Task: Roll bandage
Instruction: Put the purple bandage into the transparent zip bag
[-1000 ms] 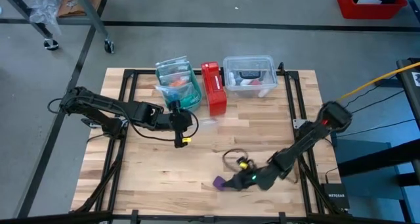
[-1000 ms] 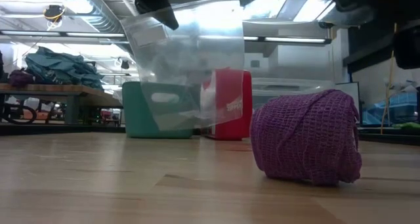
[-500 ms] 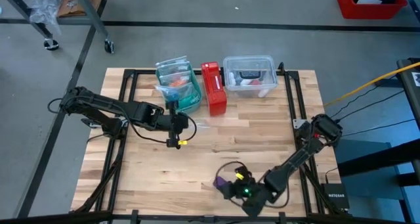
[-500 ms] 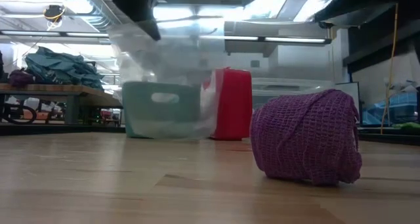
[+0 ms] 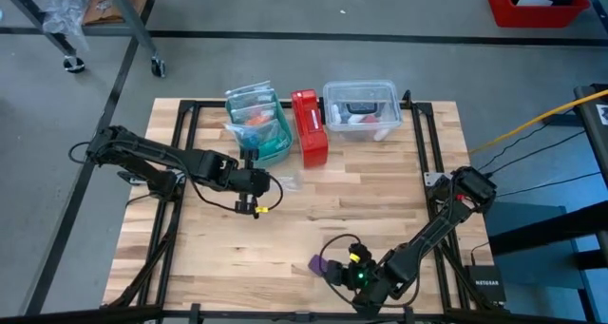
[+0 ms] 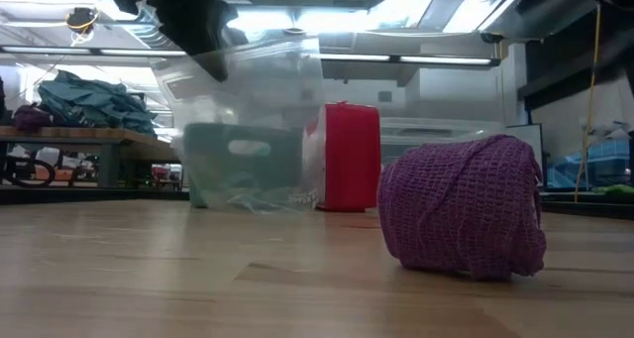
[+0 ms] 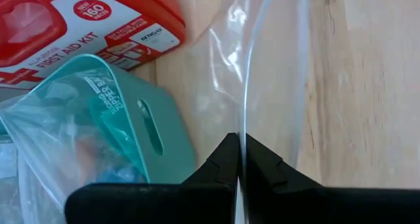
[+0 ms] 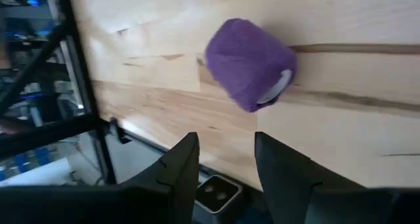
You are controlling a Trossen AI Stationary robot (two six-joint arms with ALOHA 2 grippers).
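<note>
The purple bandage [image 8: 249, 63] is a small coiled roll lying on its side on the wood table near the front edge [image 5: 316, 265] [image 6: 461, 207]. My right gripper [image 8: 226, 159] [image 5: 336, 271] is open just short of the roll and touches nothing. My left gripper [image 7: 241, 159] [image 5: 260, 184] sits at mid-left in front of the boxes, shut on a clear plastic bag [image 6: 248, 120] [image 7: 269, 66]. My left gripper pinches an upper edge of the clear plastic bag [image 7: 244, 135] between its two fingers, slanting down from above. The bag hangs slack below the fingers [image 6: 188, 26]. Its crumpled lower end [image 6: 253, 201] reaches the table top.
Along the far edge stand a teal box stuffed with bags [image 5: 256, 124], a red first-aid box [image 5: 309, 126] and a clear lidded container [image 5: 361, 108]. Bare wood lies between the two grippers. The table's near edge runs close in front of the roll [image 8: 131, 129].
My right gripper has swung toward the near edge and rolled, and now faces the roll, still open. The roll has stayed put. My left gripper has sunk and rolled, turning the bag and bringing its lower end down to the table.
</note>
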